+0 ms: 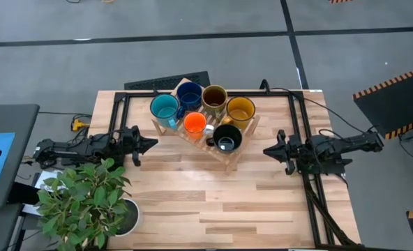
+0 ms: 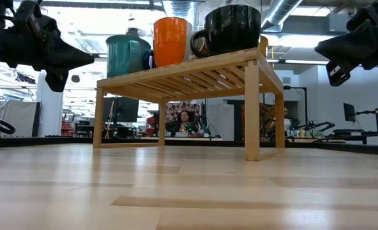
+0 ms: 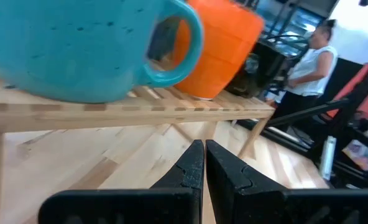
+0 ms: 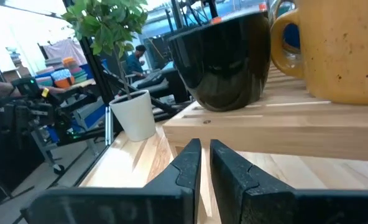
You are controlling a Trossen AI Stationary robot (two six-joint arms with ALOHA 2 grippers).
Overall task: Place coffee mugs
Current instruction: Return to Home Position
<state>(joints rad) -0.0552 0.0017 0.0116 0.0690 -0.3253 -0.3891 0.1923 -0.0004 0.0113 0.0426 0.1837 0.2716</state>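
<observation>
"Coffee mugs — where?"
"Teal (image 1: pixel 164 108), dark blue (image 1: pixel 190 93), brown-olive (image 1: pixel 214 97), yellow (image 1: pixel 240 110), orange (image 1: pixel 194 124), black (image 1: pixel 227 137): all six upright on the slatted wooden shelf (image 1: pixel 224 160) on the desk (image 1: pixel 213 202)."
"Grippers?"
"Left gripper (image 1: pixel 153 143), right gripper (image 1: pixel 266 150) — closed, empty, flanking it."

The black mug (image 4: pixel 224 59) looks glossy, the yellow mug (image 4: pixel 342 53) speckled, shelf (image 4: pixel 265 127) and table (image 1: pixel 262 202) smooth wood.
</observation>
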